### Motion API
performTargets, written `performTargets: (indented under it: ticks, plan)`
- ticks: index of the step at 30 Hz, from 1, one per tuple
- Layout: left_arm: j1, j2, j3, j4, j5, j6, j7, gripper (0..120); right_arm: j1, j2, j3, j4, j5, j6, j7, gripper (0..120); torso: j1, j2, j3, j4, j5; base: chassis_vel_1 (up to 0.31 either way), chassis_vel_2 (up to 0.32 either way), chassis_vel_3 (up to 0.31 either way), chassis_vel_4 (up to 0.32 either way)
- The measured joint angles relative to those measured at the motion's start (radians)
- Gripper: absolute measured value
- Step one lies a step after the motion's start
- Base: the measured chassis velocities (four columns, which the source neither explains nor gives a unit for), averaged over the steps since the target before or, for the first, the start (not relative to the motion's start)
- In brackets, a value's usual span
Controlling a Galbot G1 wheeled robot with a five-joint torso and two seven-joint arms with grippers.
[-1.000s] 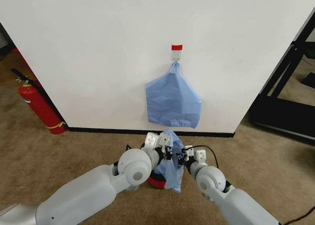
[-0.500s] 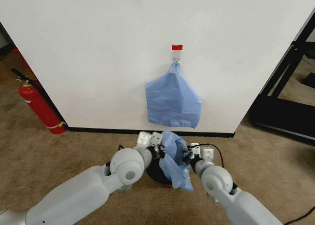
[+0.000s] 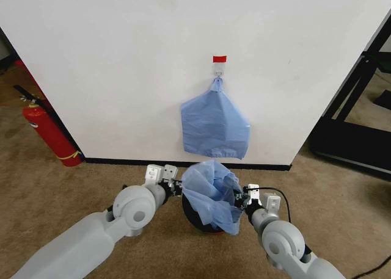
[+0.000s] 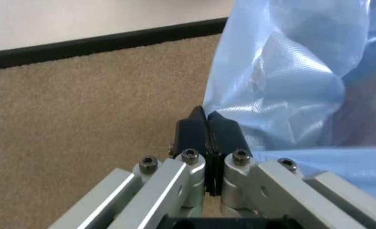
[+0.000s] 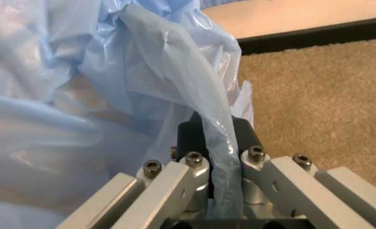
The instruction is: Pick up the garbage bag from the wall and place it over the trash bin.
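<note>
From the head camera I see the garbage bag point(image 3: 211, 193), thin crinkly blue film, stretched open above the trash bin point(image 3: 198, 221), whose dark round body sits just before the wall point(image 3: 122, 65). My left gripper point(image 3: 177, 185) and right gripper point(image 3: 243, 198) flank the bin. On my left wrist, black pads are clenched on the bag's edge point(image 4: 290, 95). On my right wrist, a twisted strip of film point(image 5: 175, 71) is pinched between the pads.

Blue garbage bag point(image 3: 211, 193) atop trash bin point(image 3: 197, 218)
</note>
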Motion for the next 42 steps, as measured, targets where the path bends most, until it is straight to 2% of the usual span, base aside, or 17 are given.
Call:
performTargets:
  ticks: [9, 12, 13, 16, 21, 22, 23, 25, 28, 29, 30, 35, 42]
  plan:
    - [0.059, 0.039, -0.035, -0.068, -0.013, 0.004, 0.011, 0, -0.049, 0.014, 0.041, 0.023, -0.018, 0.017, -0.007, 0, 0.0, 0.0, 0.0, 0.0, 0.0001, 0.0, 0.0, 0.0, 0.0]
    - [0.079, 0.047, -0.058, -0.114, -0.013, 0.016, 0.045, 10, -0.061, 0.017, 0.046, 0.027, -0.037, 0.024, -0.015, 0, 0.0, 0.0, 0.0, 0.0001, -0.0001, 0.0, 0.0, 0.0, 0.0]
    - [0.082, 0.054, -0.077, -0.142, -0.016, 0.02, 0.067, 16, -0.068, 0.018, 0.047, 0.028, -0.05, 0.029, -0.021, 0, 0.0, 0.0, 0.0, 0.0, 0.0, 0.0, 0.0, 0.0, 0.0]
    - [0.082, 0.062, -0.096, -0.165, -0.028, 0.026, 0.082, 21, -0.072, 0.018, 0.048, 0.028, -0.06, 0.032, -0.025, 0, 0.0, 0.0, 0.0, -0.0001, 0.0001, 0.0, 0.0, 0.0, 0.0]
    - [0.065, 0.134, -0.167, -0.251, -0.091, 0.047, 0.144, 44, -0.084, 0.021, 0.052, 0.027, -0.085, 0.042, -0.037, 0, 0.0, 0.0, 0.0, 0.0001, 0.0003, 0.0, 0.0, 0.0, 0.0]
    - [0.065, 0.134, -0.167, -0.251, -0.091, 0.047, 0.144, 44, -0.084, 0.021, 0.052, 0.027, -0.085, 0.042, -0.037, 0, 0.0, 0.0, 0.0, 0.0001, 0.0003, 0.0, 0.0, 0.0, 0.0]
    - [0.052, 0.152, -0.176, -0.26, -0.095, 0.041, 0.181, 51, -0.089, 0.022, 0.052, 0.026, -0.093, 0.048, -0.043, 0, 0.0, 0.0, 0.0, 0.0001, 0.0002, 0.0, 0.0, 0.0, 0.0]
    - [0.023, 0.157, -0.171, -0.246, -0.095, 0.015, 0.234, 56, -0.094, 0.023, 0.052, 0.026, -0.103, 0.058, -0.056, 0, 0.0, 0.0, 0.0, 0.0001, 0.0002, 0.0, 0.0, 0.0, 0.0]
    - [-0.02, 0.133, -0.153, -0.171, -0.106, -0.011, 0.311, 68, -0.082, 0.02, 0.033, 0.008, -0.119, 0.101, -0.098, 0, 0.0, 0.0, 0.0, -0.0001, 0.0, 0.0, 0.0, 0.0, 0.0]
    - [-0.057, 0.106, -0.133, -0.118, -0.12, -0.012, 0.333, 74, -0.076, 0.017, 0.023, -0.005, -0.13, 0.143, -0.132, 0, 0.0, 0.0, 0.0, 0.0004, 0.0002, 0.0, 0.0, 0.0, 0.0]
    - [-0.057, 0.106, -0.133, -0.118, -0.12, -0.012, 0.333, 74, -0.076, 0.017, 0.023, -0.005, -0.13, 0.143, -0.132, 0, 0.0, 0.0, 0.0, 0.0004, 0.0002, 0.0, 0.0, 0.0, 0.0]
    - [-0.199, 0.032, -0.035, 0.055, -0.178, 0.008, 0.359, 95, -0.088, 0.011, 0.029, -0.018, -0.142, 0.204, -0.184, 0, 0.0, 0.0, 0.0, -0.0005, 0.0001, 0.0, 0.0, 0.0, 0.0]
    - [-0.235, 0.022, -0.004, 0.116, -0.2, 0.044, 0.37, 100, -0.096, 0.008, 0.033, -0.011, -0.144, 0.2, -0.182, 0, 0.0, 0.0, 0.0, -0.0001, 0.0001, 0.0, 0.0, 0.0, 0.0]
